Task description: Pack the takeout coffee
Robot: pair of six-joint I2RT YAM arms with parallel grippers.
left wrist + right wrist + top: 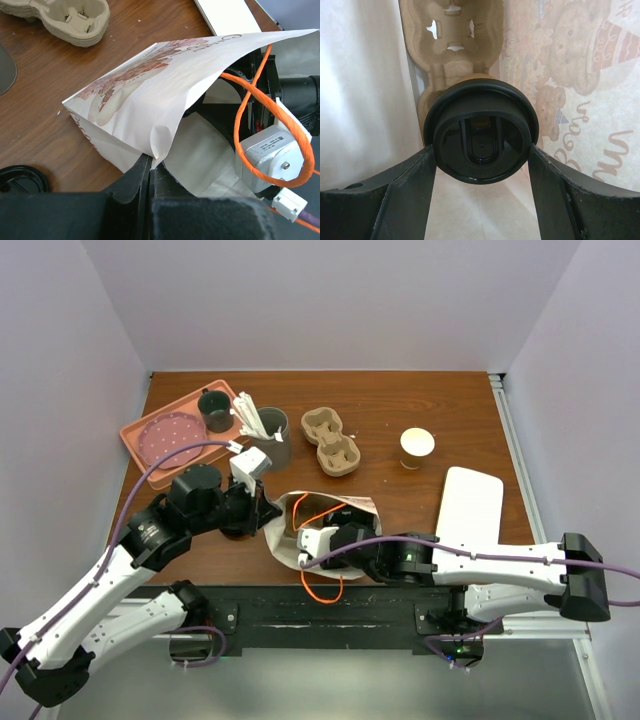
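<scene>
A takeout coffee cup with a black lid sits between my right gripper's fingers, which press on both sides of the lid. It is inside the printed paper bag, against a cardboard carrier lying in the bag. From above, the right gripper reaches into the bag, which stands upright. My left gripper is shut on the bag's left mouth edge. The left gripper stands at the bag's left side. A second tan cup, without a lid, stands at the back right.
Another cardboard carrier lies behind the bag. A pink tray, a dark mug and a grey tumbler with white utensils stand at the back left. A white flat box lies on the right. A loose black lid rests by my left gripper.
</scene>
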